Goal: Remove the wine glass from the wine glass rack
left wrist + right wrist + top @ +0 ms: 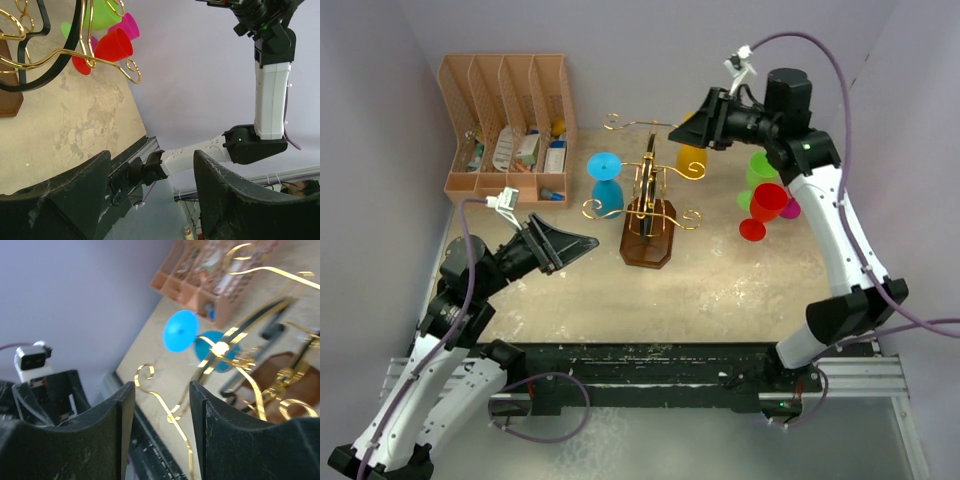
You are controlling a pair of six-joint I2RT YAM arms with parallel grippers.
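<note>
White arms with black joints and purple cables.

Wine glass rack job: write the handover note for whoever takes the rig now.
Left hand: open, empty, hovering left of the wine glass rack.
Right hand: open, empty, at the rack's upper right arm, next to the yellow glass.
Blue glass is by the rack's left arms; whether either glass hangs there is unclear.
Red glass, green glass and pink glass are off the rack, to its right.
Done: nothing gripped. Left: close on a glass, lift it off the rack.
</note>
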